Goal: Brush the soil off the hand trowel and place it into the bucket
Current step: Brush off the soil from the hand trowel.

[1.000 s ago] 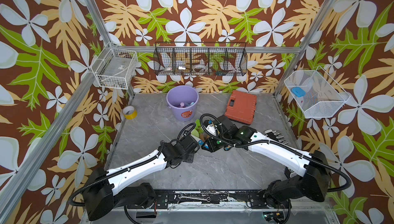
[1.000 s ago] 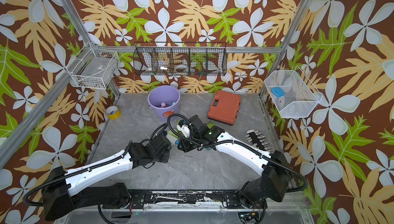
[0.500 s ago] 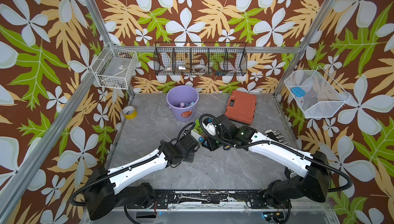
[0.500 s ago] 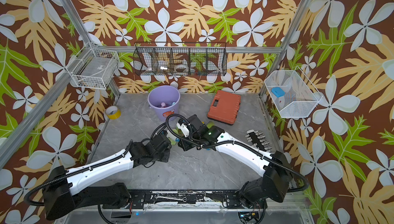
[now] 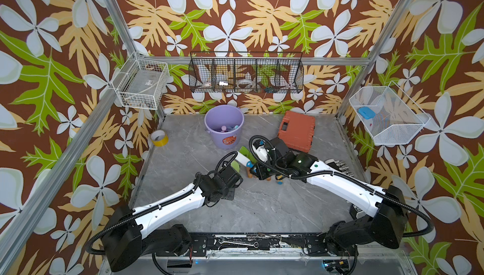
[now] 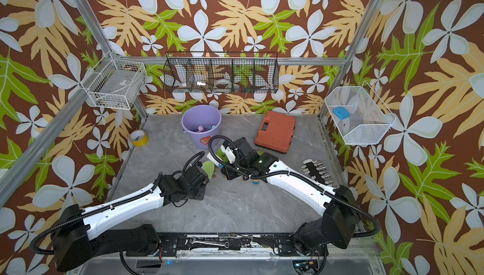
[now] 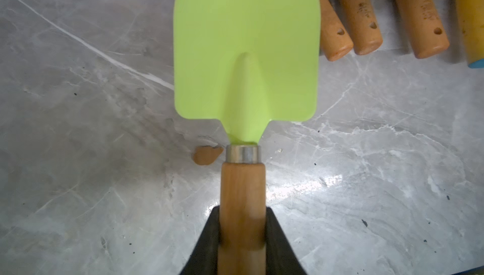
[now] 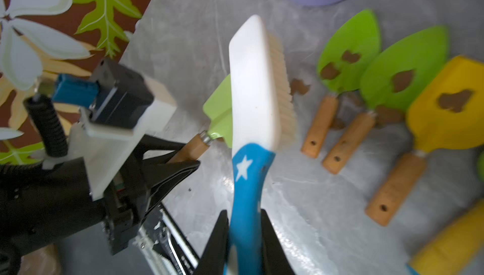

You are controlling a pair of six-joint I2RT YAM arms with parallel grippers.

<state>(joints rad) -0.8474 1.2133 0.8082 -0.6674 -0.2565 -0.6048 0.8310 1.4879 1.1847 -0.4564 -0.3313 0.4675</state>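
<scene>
Mid-tabletop point(image 5: 262, 208): L jaws clenched on trowel point(image 7: 246, 51) handle, R jaws grasping brush point(image 8: 258, 90) by blade. Blade face looks clean; brushing prob done. Nxt I lift trowel over bucket point(image 5: 213, 137), release.

Lilac bucket point(image 5: 215, 138) near orange case point(image 5: 297, 131)

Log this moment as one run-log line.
left gripper: shut on green trowel handle | right gripper: shut on brush, bristles by blade | soil clump: on table | bucket: trowel not yet in
</scene>
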